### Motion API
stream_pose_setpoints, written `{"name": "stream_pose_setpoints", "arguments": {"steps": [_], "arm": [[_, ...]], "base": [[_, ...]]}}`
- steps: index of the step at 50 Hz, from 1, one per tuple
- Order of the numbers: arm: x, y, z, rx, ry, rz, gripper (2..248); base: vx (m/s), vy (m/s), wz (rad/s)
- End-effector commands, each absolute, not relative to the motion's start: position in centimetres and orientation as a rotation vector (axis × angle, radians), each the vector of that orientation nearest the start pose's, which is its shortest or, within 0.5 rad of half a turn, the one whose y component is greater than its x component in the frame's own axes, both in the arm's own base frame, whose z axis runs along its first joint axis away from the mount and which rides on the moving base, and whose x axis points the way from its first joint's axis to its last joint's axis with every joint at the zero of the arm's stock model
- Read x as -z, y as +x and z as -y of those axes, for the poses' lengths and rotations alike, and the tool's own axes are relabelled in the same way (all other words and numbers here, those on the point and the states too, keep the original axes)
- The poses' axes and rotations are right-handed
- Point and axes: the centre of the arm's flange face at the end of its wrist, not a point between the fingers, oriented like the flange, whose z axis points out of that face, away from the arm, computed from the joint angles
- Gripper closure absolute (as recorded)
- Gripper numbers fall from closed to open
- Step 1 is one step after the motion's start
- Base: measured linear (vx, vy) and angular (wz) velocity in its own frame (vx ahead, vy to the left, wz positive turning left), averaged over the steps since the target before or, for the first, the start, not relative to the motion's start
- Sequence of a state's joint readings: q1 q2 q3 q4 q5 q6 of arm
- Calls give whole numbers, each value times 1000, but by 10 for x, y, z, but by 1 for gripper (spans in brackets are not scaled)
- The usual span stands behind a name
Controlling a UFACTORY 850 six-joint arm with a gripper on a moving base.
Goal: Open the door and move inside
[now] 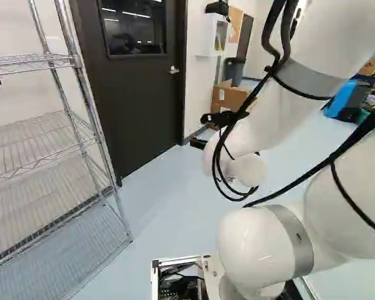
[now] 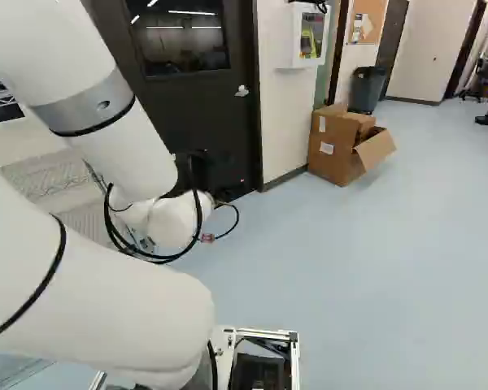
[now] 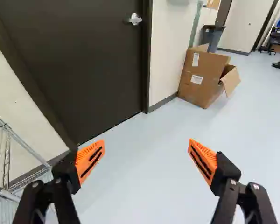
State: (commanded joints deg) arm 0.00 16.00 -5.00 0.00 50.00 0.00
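In the left base view the gripper is mostly hidden behind the arm's wrist, to the right of the dark door. The door is closed in its frame, with a window in its upper part and a silver handle near its right edge. The right base view shows the same handle. In the wrist view the gripper stands wide open with nothing between its orange pads; the door and its handle are ahead, some way beyond the fingertips.
A wire shelf rack stands left of the door, close to the base. Right of the door, an open cardboard box sits by the wall, with a dark bin behind it. A white wall cabinet hangs above the box.
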Motion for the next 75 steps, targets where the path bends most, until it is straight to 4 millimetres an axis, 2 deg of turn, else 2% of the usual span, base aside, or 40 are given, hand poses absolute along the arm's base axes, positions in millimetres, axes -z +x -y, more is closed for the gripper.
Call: {"name": "stream_pose_setpoints", "arguments": {"steps": [47, 75], "arm": [[-366, 270, 0, 1824, -2558, 0, 3], [-366, 270, 0, 1824, -2558, 0, 3]], "base": [[183, -2, -16], [227, -53, 2]]}}
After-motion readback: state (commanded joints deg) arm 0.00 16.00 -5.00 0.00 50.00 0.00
